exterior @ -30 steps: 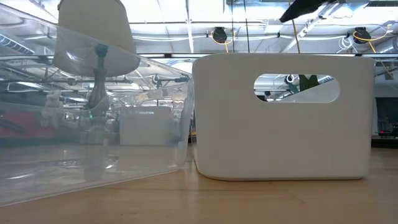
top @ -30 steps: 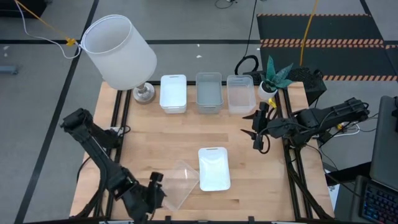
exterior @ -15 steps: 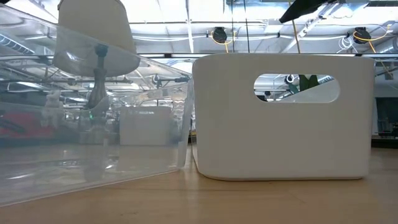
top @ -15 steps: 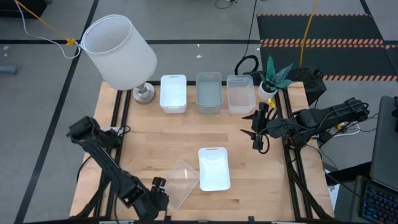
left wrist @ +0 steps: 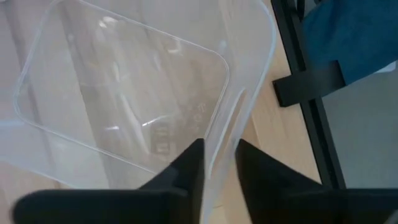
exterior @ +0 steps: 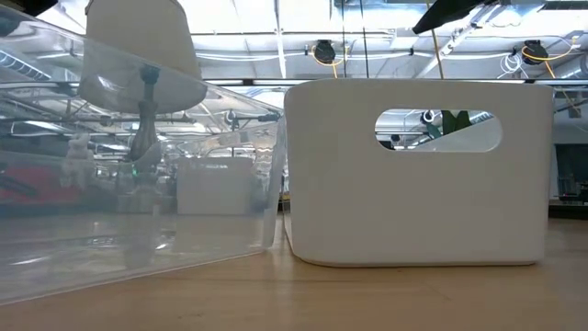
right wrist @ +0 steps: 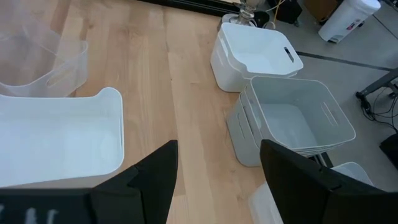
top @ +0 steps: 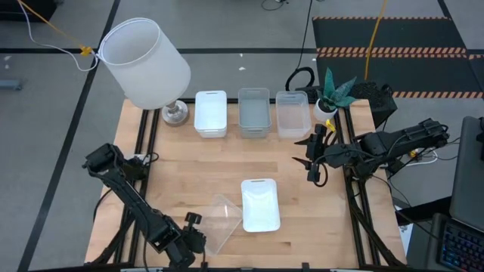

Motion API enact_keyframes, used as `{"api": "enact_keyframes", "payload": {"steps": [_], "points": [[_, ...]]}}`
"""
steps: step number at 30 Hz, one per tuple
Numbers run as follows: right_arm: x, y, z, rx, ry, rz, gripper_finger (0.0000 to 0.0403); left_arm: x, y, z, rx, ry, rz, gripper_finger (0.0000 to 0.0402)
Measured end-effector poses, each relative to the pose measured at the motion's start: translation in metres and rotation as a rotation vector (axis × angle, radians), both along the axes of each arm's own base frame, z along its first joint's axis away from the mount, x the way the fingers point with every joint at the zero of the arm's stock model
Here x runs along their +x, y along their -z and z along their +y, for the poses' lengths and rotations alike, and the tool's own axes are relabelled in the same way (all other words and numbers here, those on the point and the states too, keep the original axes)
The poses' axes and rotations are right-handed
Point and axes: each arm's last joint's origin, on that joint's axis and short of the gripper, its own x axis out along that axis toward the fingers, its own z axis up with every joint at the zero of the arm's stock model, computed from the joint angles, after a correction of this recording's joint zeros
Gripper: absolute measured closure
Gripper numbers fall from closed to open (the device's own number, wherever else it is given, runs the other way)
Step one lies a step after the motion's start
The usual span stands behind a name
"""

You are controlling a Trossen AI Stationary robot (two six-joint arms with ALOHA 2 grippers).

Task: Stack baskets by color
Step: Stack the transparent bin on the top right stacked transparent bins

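Clear basket (top: 220,222) lies tilted near the table's front edge, long axis running diagonally, just left of the white basket (top: 260,204). Left gripper (left wrist: 216,163) pinches its near wall between narrowly parted fingers.

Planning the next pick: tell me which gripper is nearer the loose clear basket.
Left. The left gripper straddles a wall of the loose clear basket at the table's front edge. The right gripper hovers open by the right edge, well apart.
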Motion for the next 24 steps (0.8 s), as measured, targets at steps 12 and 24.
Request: {"api": "enact_keyframes", "payload": {"steps": [12, 24], "points": [[0.001, -0.001, 0.000, 0.005, 0.000, -0.015, 0.0180, 0.008, 0.000, 0.010, -0.002, -0.041, 0.021, 0.0392], [0.022, -0.007, 0.009, 0.088, -0.085, -0.132, 0.0180, 0.023, -0.049, 0.037, 0.250, -0.142, -0.009, 0.0397]]}}
